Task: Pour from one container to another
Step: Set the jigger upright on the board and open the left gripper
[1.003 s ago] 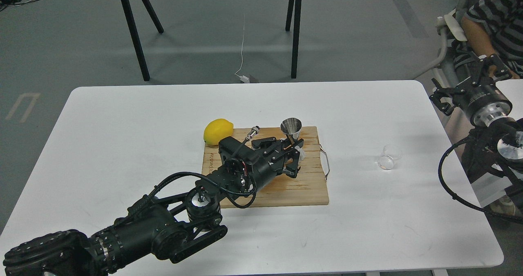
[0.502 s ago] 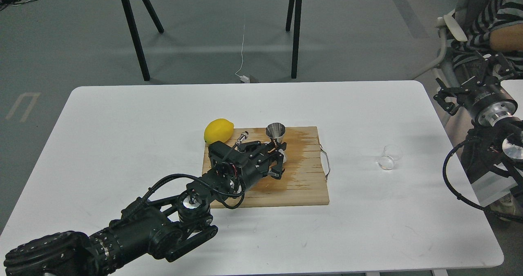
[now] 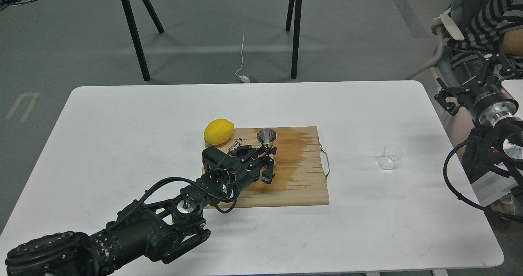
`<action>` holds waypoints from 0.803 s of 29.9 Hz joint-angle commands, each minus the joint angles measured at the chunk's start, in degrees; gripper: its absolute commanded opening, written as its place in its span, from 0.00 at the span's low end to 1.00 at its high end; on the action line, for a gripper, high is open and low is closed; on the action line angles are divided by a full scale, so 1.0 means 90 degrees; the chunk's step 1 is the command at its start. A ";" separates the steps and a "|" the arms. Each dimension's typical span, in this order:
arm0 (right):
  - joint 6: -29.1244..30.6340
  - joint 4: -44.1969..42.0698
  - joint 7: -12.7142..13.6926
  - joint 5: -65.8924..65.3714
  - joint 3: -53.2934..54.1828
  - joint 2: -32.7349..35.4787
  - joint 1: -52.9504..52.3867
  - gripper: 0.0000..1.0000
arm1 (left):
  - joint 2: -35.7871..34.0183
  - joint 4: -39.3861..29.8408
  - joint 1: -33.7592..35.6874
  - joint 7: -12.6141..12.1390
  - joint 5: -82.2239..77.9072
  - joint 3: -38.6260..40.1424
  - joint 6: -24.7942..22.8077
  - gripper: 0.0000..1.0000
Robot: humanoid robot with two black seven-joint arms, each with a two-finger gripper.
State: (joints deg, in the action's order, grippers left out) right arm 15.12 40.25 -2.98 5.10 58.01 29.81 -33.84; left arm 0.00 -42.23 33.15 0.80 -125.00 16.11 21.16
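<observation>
The shiny steel jigger (image 3: 266,137) stands upright over the back middle of the wooden cutting board (image 3: 302,186). My left gripper (image 3: 267,158) is shut on its narrow waist, and the lower cone is hidden behind the fingers. The small clear glass cup (image 3: 388,157) sits alone on the white table, right of the board and far from both grippers. My right gripper (image 3: 470,81) hovers off the table's right edge, its two fingers spread apart with nothing between them.
A yellow lemon (image 3: 218,131) lies at the board's back left corner, close to my left wrist. The board has a dark wet patch and a wire handle (image 3: 326,161) on its right end. A seated person (image 3: 490,18) is at the far right.
My left gripper has carried the jigger leftward and down above the board, from near its back right towards the lemon. The right gripper barely shifted. The glass cup stayed put.
</observation>
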 commanded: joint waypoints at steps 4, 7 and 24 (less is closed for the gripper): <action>0.0000 0.0000 0.0000 0.0000 0.0009 -0.0002 0.0000 0.99 | 0.0000 0.0005 -0.0012 0.0068 0.0000 -0.0003 0.0002 0.05; 0.0000 0.0000 0.0000 0.0000 0.0000 -0.0002 0.0000 0.99 | 0.0000 0.0005 -0.0031 0.0116 0.0000 -0.0003 0.0012 0.09; 0.0000 0.0010 -0.0010 0.0000 0.0010 -0.0002 0.0000 0.99 | 0.0000 -0.0005 -0.0031 0.0370 0.0000 -0.0013 0.0120 0.57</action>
State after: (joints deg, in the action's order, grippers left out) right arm 15.07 40.35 -3.07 5.10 58.10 29.79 -33.84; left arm 0.00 -42.28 32.88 3.47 -125.00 15.99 22.30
